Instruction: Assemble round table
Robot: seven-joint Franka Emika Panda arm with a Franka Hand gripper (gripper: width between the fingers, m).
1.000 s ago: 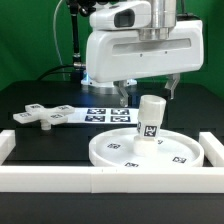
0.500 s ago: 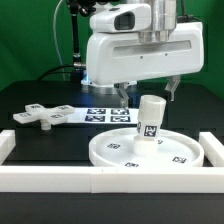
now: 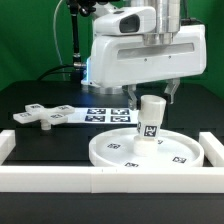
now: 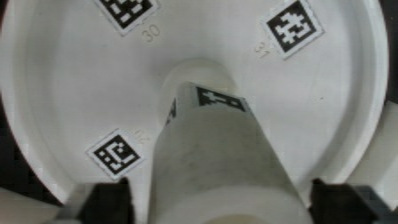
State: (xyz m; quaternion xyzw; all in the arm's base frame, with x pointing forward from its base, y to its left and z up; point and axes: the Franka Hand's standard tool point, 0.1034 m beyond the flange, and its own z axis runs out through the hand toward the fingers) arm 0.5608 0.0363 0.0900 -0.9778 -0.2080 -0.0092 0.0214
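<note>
The round disc lies flat at the front, rim up, with square tags on it. The short cylindrical leg stands upright on the disc's middle, slightly tilted. My gripper hangs just above the leg's top, open, one finger on each side. In the wrist view the leg runs up between the two dark fingertips, with a gap on both sides, and the disc lies beneath. The flat cross-shaped base lies on the black table at the exterior view's left.
The marker board lies flat behind the disc. White border rails run along the front, the left and the right. A lamp and cables stand at the back.
The gripper has shifted a little toward the exterior view's right and slightly lower, over the leg. The leg, disc and base have not moved.
</note>
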